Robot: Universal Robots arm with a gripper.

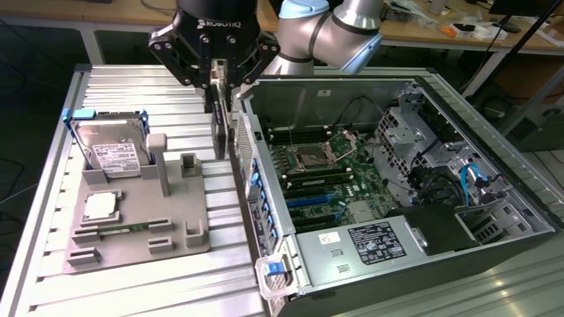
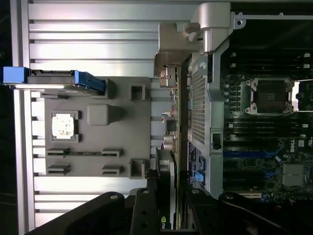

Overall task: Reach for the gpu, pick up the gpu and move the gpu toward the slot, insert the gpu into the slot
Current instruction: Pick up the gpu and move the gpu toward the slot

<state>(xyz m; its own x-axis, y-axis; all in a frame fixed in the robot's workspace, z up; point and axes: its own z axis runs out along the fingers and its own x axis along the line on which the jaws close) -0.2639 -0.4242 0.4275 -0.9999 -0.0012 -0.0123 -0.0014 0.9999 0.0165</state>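
Note:
The gpu [image 1: 220, 129] hangs upright and edge-on, a thin dark card, between the grey fixture and the open computer case. My gripper [image 1: 218, 84] is shut on its upper edge. The card sits just outside the case's side wall [image 1: 255, 165], above the table. In the wrist view the gpu [image 2: 168, 147] runs away from my gripper [image 2: 169, 198], with its silver metal end [image 2: 166, 73] farthest off. The blue slots [image 1: 308, 198] lie on the motherboard inside the case, to the exterior view's right of the card; in the wrist view the slots [image 2: 249, 154] are beyond the perforated wall.
A grey fixture [image 1: 141, 247] holds a hard drive [image 1: 110, 148] in blue rails, a CPU [image 1: 102, 206] and a memory stick [image 1: 123, 229]. The case [image 1: 493, 218] holds a CPU socket [image 1: 313, 157], cables and a power supply [image 1: 374, 241]. All stands on a slatted aluminium table [image 1: 132, 290].

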